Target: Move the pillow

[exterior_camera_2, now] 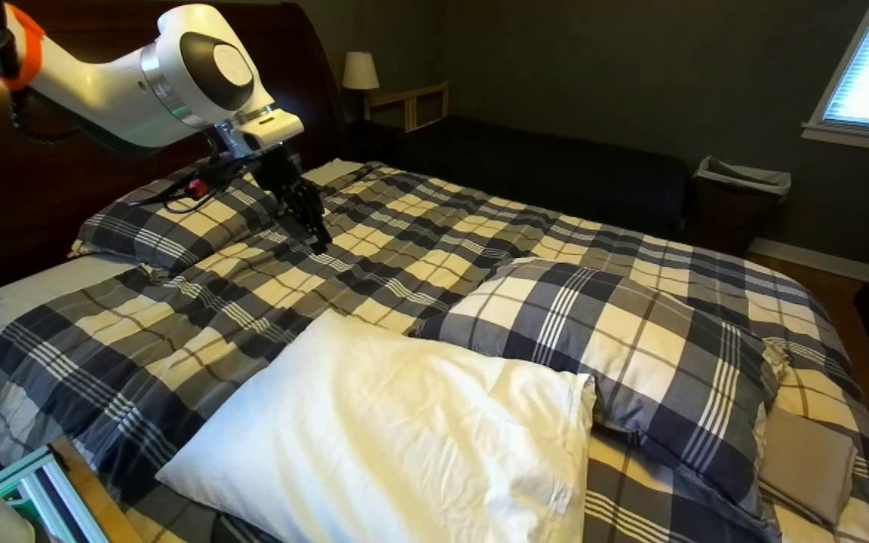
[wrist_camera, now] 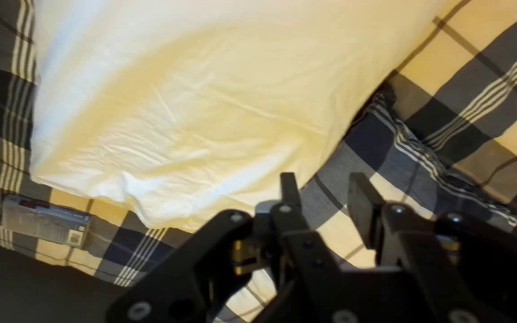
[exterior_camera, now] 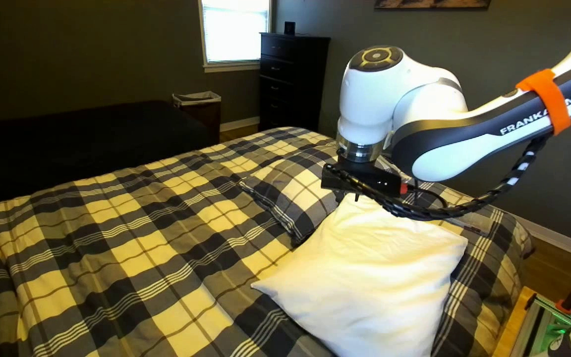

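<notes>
Claw [wrist_camera: 323,190] stands parted, while every view cuts off the white pillow [exterior_camera: 370,277].

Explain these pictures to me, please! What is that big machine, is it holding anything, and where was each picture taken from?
That's a robot arm, white with dark patches. The black part at its end is its hand, with two fingers for pinching. Two pictures look across the bed from outside the robot. The third looks down from the arm's wrist, so the fingers seem big. On the bed lie a white pillow, a checked pillow next to it, another checked pillow by the headboard, and what looks like folded grey cloth. The hand holds nothing: its fingers stand apart, and you can see checks through the gap.
</notes>
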You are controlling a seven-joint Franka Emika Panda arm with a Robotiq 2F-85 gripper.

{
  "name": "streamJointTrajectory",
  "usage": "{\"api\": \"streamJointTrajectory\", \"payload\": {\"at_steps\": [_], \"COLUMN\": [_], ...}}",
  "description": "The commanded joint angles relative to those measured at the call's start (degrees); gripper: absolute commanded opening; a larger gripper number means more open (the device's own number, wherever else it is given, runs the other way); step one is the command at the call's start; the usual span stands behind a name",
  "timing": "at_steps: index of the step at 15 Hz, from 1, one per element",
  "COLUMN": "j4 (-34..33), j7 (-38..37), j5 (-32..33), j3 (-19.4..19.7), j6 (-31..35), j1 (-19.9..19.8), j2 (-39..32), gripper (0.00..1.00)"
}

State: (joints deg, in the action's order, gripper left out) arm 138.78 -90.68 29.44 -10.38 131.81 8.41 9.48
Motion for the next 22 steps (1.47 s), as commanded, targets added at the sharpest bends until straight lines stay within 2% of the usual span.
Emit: {"api": "streamJointTrajectory", "payload": {"at_steps": [1, 3, 4, 5, 6, 7, 8, 9, 10, 14, 17, 22], "j4": [4.9, 6.2, 6.7, 6.9, 6.3, 6.1, 5.0, 4.3, 3.4, 0.8, -0.9, -3.1], "j7": [10.8, 20.1, 24.6, 28.9, 33.4, 37.0, 41.7, 44.9, 45.7, 52.0, 55.8, 58.9], "j5": [-3.5, -8.6, -11.6, -15.3, -17.8, -19.7, -23.0, -24.5, -22.8, -21.2, -21.2, -19.9], "j3": [2.2, 4.5, 7.9, 10.5, 12.6, 13.4, 11.0, 11.5, 10.4, 9.6, 9.5, 9.6], "j6": [8.2, 13.1, 13.7, 13.7, 10.6, 8.3, 5.0, 2.1, -2.0, -12.6, -18.0, -22.4], "j1": [-1.5, -2.0, 0.3, 2.4, 3.2, 2.8, -1.0, -1.7, -4.4, -9.5, -12.0, -15.6], "j2": [7.1, 9.8, 10.7, 11.4, 12.4, 13.6, 14.3, 15.1, 15.5, 17.9, 19.4, 21.9], "gripper": [0.67, 0.82, 0.91, 0.98, 1.00, 1.00, 1.00, 1.00, 1.00, 1.00, 1.00, 1.00]}}
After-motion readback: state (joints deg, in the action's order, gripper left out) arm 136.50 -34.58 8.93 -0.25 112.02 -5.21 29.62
